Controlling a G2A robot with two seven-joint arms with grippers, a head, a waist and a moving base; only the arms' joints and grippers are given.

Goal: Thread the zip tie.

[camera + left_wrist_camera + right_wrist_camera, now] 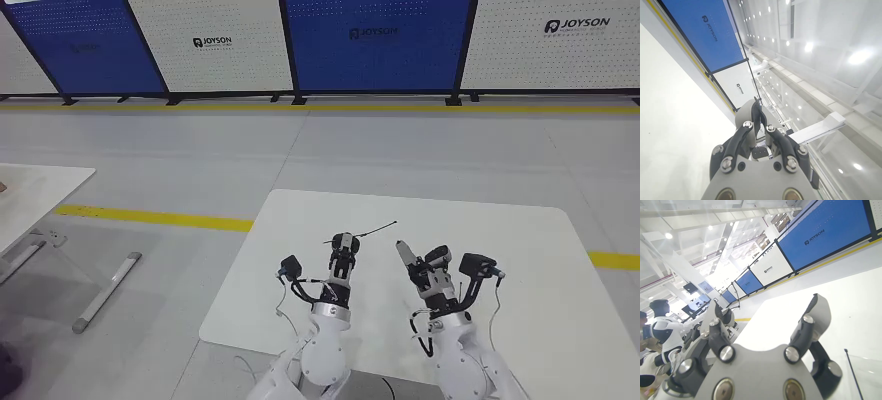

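A thin black zip tie (376, 231) sticks out from my left gripper (344, 247) over the white table (500, 230), slanting away to the far right. In the left wrist view the left gripper (758, 106) is shut on the zip tie (754, 83), whose free length sticks out sideways across the fingers and is hardly seen there. My right gripper (420, 255) is a short way to the right of it, raised above the table. It stands open (764, 308) with nothing between its fingers. Past one right finger, the left gripper (726, 315) shows with the curved zip tie (737, 300).
A thin black strand with a small head (851, 370) shows near the right wrist's edge; I cannot tell what it is. The table's near-left edge (225, 300) drops to the floor. Another white table (40, 190) stands far left. Blue and white panels (380, 45) line the back.
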